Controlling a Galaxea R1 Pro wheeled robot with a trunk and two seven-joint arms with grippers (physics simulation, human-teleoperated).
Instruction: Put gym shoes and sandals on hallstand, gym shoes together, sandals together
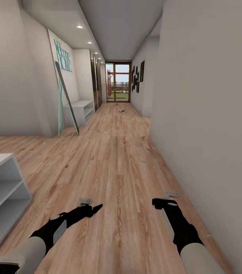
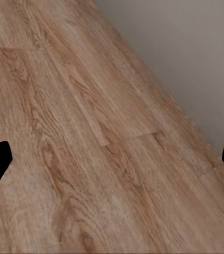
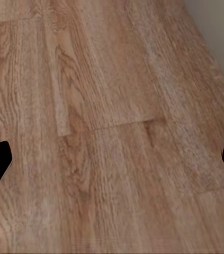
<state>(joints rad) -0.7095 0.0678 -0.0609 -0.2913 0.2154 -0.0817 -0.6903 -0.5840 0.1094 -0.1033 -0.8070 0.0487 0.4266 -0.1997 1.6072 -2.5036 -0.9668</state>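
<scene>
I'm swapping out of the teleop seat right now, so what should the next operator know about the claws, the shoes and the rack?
Left claw: open, empty, hanging over the corridor floor.
Right claw: open, empty, also over bare planks.
Things: a small object lies far down the corridor near the glass door; too small to identify. A low white shelf unit sits close on the left, another white unit further along the left wall.
Done: nothing visibly placed.
Left: find all four shoes, carry them to the rack, pair them.
</scene>
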